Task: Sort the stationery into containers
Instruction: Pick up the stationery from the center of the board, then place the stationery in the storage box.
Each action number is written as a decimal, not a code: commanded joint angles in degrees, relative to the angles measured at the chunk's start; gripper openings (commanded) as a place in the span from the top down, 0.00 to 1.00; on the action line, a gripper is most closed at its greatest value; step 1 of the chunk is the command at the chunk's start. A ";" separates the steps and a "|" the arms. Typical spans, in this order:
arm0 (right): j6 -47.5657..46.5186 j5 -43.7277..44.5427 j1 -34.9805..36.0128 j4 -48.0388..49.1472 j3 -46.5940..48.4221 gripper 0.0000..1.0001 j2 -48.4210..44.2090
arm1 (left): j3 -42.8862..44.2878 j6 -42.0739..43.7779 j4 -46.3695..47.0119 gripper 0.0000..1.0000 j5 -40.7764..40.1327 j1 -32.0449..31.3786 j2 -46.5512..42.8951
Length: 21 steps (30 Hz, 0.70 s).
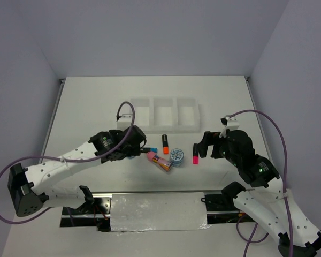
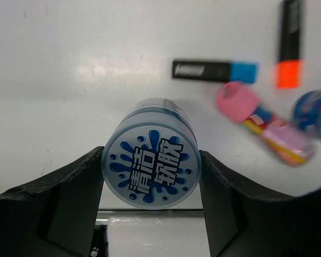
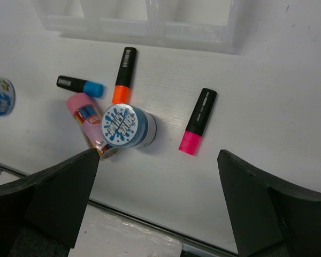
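Note:
My left gripper [image 2: 151,155] is shut on a round blue-white tub [image 2: 150,171], left of the other items; it sits at the centre-left of the top view [image 1: 134,151]. The tub is held clear of the table. A second tub [image 1: 176,156] [image 3: 123,126] stands on the table against the pink-tipped orange-yellow bundle [image 1: 159,161] [image 3: 88,120]. The blue-capped marker [image 2: 214,70], orange-capped marker [image 1: 165,144] [image 3: 124,75] and pink-capped marker [image 1: 195,154] [image 3: 198,121] lie nearby. My right gripper [image 1: 207,144] [image 3: 158,155] is open and empty, above the table beside the pink marker. The white three-compartment tray [image 1: 159,128] looks empty.
A silvery sheet [image 1: 158,211] covers the near edge between the arm bases, with a black rail beside it. Grey walls enclose the white table on three sides. The tray's front wall [image 3: 150,27] runs just beyond the markers.

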 commanded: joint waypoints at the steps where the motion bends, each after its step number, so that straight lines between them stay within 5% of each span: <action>1: -0.32 0.46 0.48 2.68 -0.65 0.00 -0.25 | 11.63 2.22 0.02 1.00 -8.10 0.88 -1.23; 9: -0.32 0.63 0.48 2.51 -0.48 0.00 -0.78 | 30.86 16.01 14.43 1.00 -1.97 16.69 17.30; 15: -0.23 0.20 0.56 2.77 -1.01 0.00 -1.31 | 48.45 19.54 11.98 1.00 -0.47 21.80 35.41; 21: -0.05 -0.24 0.65 3.04 -1.62 0.00 -2.45 | 49.80 18.31 13.56 1.00 1.02 24.18 41.93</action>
